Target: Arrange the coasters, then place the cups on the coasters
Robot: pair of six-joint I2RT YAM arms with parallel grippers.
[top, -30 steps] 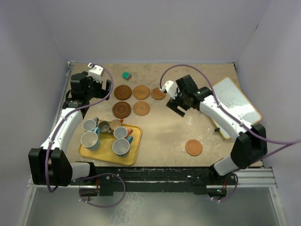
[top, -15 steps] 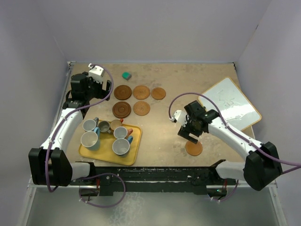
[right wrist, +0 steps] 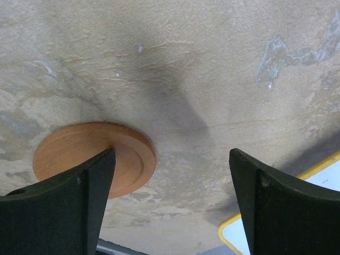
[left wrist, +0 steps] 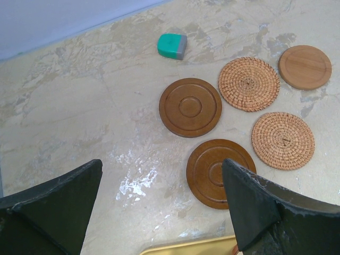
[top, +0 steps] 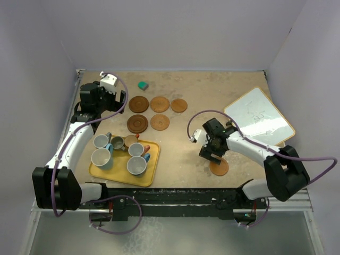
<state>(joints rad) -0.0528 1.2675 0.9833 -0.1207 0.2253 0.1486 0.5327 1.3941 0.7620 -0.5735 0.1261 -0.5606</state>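
Five coasters lie grouped at the back, two dark ringed ones (left wrist: 190, 107) (left wrist: 218, 172), two woven ones (left wrist: 248, 84) (left wrist: 282, 140) and a smooth one (left wrist: 305, 67). A sixth coaster (top: 219, 167) lies alone at the front right. My right gripper (top: 209, 154) hangs open just above the table beside it; in the right wrist view the left finger overlaps this coaster (right wrist: 79, 154) and nothing sits between the fingers of the right gripper (right wrist: 172, 159). Several cups, among them a large light blue one (top: 101, 158), stand on the yellow tray (top: 153, 159). My left gripper (left wrist: 162, 175) is open at the back left (top: 106, 100), empty.
A small teal block (left wrist: 172, 45) lies behind the coaster group. A yellow-framed whiteboard (top: 258, 117) lies at the right, its corner in the right wrist view (right wrist: 289, 228). The tray's far edge (left wrist: 186, 247) shows below my left fingers. Walls close in the table.
My right arm has swung from the coaster group at the back down to the lone coaster at the front right, staying open. The left arm has not moved.
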